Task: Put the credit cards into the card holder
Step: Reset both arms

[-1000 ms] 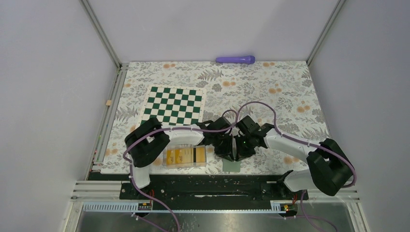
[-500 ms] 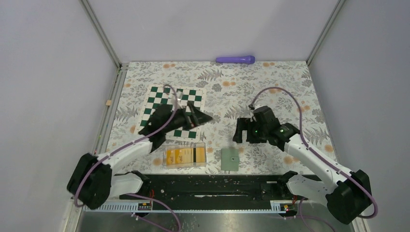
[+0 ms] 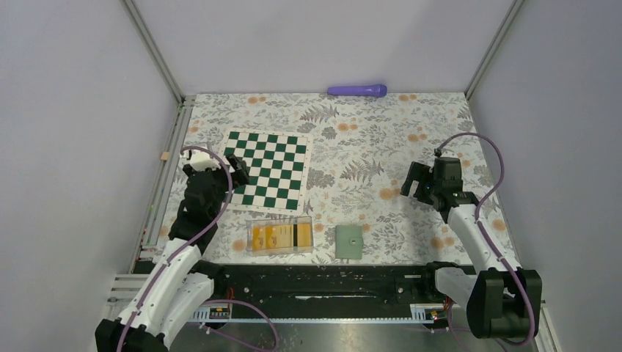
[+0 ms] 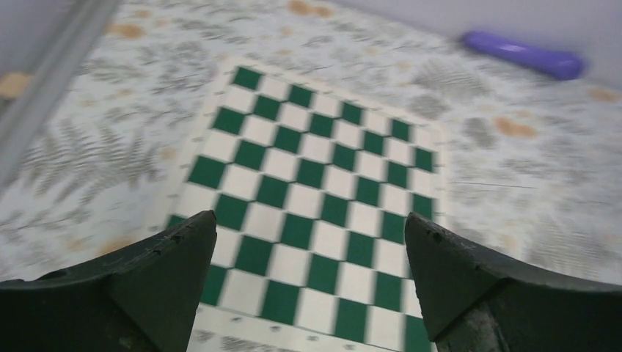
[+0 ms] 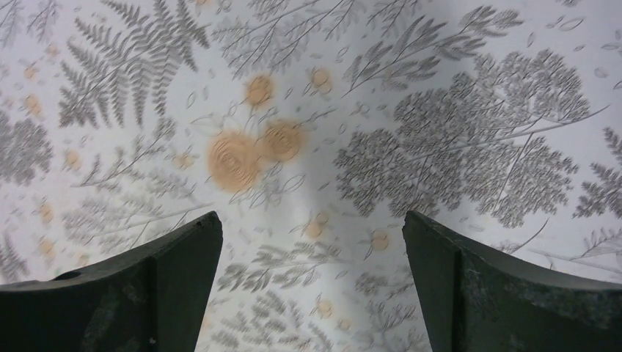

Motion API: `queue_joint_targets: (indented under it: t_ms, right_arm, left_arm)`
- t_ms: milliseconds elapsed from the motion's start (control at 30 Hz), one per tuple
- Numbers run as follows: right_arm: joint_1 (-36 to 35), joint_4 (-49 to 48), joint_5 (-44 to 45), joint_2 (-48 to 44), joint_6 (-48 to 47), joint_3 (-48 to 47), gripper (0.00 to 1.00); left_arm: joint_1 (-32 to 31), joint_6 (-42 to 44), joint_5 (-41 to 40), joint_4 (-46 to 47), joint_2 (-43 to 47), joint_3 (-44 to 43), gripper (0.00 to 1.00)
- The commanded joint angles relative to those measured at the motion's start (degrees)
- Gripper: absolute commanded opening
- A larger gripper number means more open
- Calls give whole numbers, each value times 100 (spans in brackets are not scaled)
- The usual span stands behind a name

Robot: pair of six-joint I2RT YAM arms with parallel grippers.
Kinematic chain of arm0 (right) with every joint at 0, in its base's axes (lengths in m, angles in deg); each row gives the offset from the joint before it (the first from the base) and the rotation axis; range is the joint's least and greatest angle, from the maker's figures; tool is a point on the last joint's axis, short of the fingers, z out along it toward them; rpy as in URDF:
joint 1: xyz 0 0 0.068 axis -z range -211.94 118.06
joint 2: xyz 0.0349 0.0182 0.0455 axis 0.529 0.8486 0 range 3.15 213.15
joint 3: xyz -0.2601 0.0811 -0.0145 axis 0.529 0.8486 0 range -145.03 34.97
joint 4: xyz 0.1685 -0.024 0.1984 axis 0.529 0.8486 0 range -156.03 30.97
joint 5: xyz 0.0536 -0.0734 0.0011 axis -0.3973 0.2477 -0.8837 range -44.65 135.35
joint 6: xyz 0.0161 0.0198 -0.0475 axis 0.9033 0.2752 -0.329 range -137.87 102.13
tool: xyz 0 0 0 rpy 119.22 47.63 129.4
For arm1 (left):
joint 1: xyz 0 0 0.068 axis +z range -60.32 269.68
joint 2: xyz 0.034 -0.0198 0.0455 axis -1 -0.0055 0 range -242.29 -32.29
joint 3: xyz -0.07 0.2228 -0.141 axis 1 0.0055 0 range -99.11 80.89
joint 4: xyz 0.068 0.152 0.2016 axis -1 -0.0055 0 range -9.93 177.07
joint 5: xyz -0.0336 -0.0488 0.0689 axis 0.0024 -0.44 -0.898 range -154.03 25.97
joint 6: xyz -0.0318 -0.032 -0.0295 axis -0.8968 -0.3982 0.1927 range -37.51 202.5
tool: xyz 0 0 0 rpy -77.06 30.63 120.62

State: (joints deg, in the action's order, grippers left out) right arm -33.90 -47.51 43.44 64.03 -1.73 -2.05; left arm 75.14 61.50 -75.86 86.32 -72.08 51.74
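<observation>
Inspection findings: some yellow items point(image 3: 281, 236) are found lying flat inside a clear plastic box point(image 3: 250, 236) at the near edge of the desk, left of centre. A dark stripe is seen across the stack. The card holder point(image 3: 349, 242) is laid just right of the box, also at the near edge. It appears closed, with its snap button facing up. The credit cards are judged to be loaded already.

The left gripper point(image 4: 309, 224) is held empty with its 2 fingers spread, above the near left part of the chessboard mat point(image 4: 308, 191), apart from the box. The right gripper point(image 5: 312, 220) is likewise spread and empty, over bare floral cloth point(image 5: 308, 88) toward the right edge. Both are judged to be held wide so that box and holder are unobstructed. A purple cylinder point(image 3: 357, 90) is noted at the far edge
</observation>
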Motion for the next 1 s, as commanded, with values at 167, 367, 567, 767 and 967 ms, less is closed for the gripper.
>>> queue_joint_targets:
  t_ms: [167, 367, 567, 767, 967]
  right_arm:
    - [138, -5414, 1103, -325, -901, 2460, 100]
    - [140, -6202, 1020, 440, -1013, 2189, 99]
    - [136, -7862, 1230, 1685, -1120, 2305, 99]
    - [141, -7558, 890, 1655, -1301, 2176, 100]
    - [138, -7399, 898, 1673, -1280, 2099, 99]
  left_arm:
    - [549, 1159, -1694, 2927, -1355, 1391, 99]
    - [704, 1545, -1194, 5347, -2433, 1836, 99]
    - [785, 1701, -701, 6174, -3668, 1599, 99]
    - [796, 1772, -630, 6277, -3743, 1600, 99]
    - [787, 1781, -679, 6365, -3755, 1629, 99]
